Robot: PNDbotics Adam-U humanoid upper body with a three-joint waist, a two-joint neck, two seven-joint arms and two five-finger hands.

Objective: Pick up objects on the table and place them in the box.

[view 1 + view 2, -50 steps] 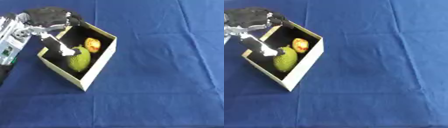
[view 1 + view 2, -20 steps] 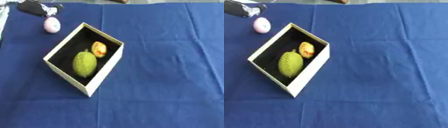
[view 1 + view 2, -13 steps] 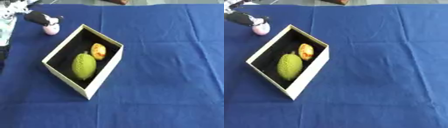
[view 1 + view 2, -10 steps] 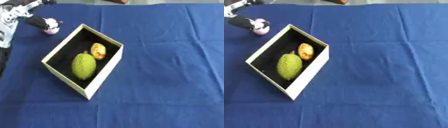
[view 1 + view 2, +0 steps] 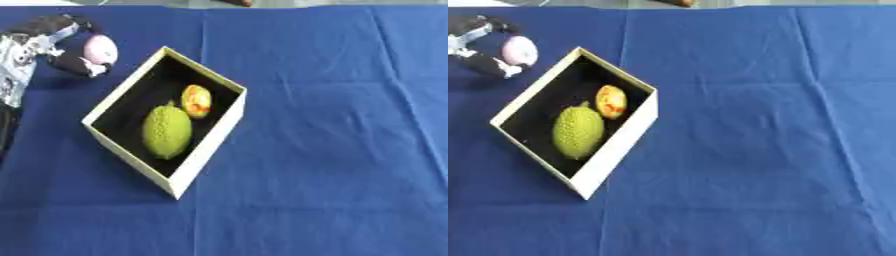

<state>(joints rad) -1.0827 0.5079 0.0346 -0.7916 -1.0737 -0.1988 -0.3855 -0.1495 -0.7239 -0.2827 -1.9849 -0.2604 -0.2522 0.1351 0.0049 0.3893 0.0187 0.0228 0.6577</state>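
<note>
An open box with pale walls and a dark inside lies askew on the blue cloth, left of centre. Inside it lie a bumpy green fruit and a smaller yellow-and-red fruit. Just beyond the box's far left wall, a pale pink egg-shaped object sits within my open left hand, whose black fingers curl around it from above and below. My left arm enters from the left edge. My right hand shows in neither view.
The blue cloth covers the whole table, with wide open cloth to the right of the box and in front of it. A small brown thing shows at the far edge.
My left hand came out of the box, went to the far left corner and reached around the pink object. It does not hold it yet. The camera also shifted.
</note>
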